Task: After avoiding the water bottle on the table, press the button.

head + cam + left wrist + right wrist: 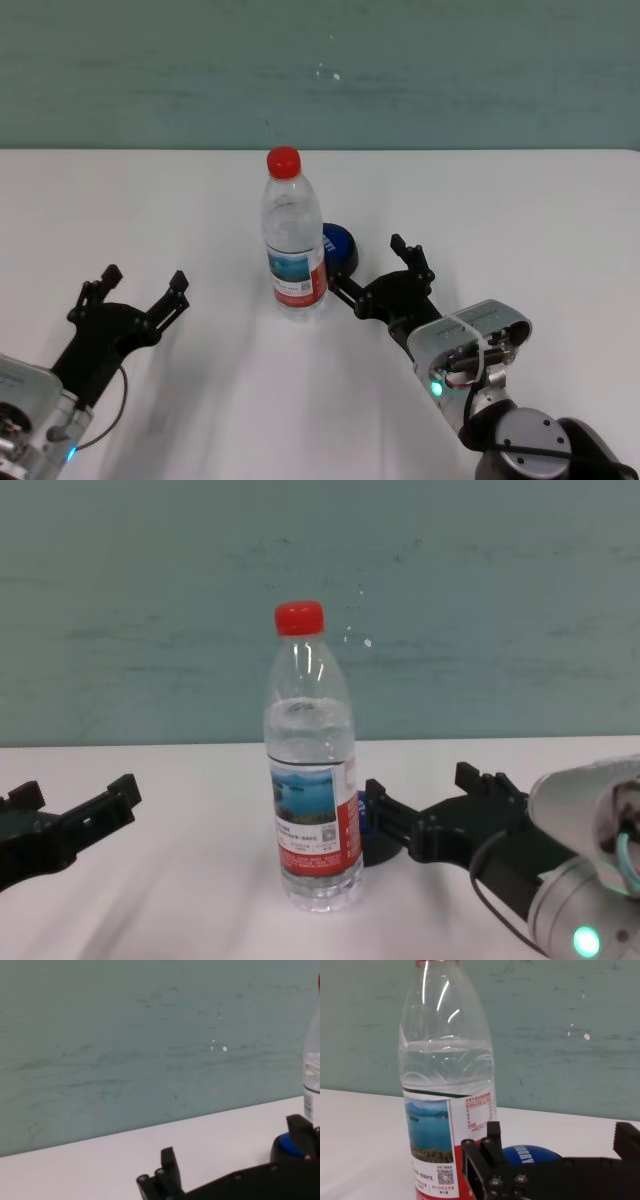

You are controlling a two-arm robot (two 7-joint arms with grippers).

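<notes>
The water bottle (pixel 295 245) stands upright mid-table, clear with a red cap and a lake label, also in the chest view (pixel 312 780) and close up in the right wrist view (pixel 447 1075). The blue button (pixel 338 244) sits just behind it to the right, partly hidden by the bottle (pixel 366 810) (pixel 530 1153). My right gripper (pixel 365 262) is open just short of the button and holds nothing; one fingertip is near the bottle's base. My left gripper (pixel 145 278) is parked open at the near left. The table (pixel 150 200) is plain white.
A teal wall (pixel 450 70) rises behind the table's far edge. The left wrist view shows the button (pixel 289 1144) and the bottle's side (pixel 312 1075) far off, past the left gripper's fingers (pixel 167 1160).
</notes>
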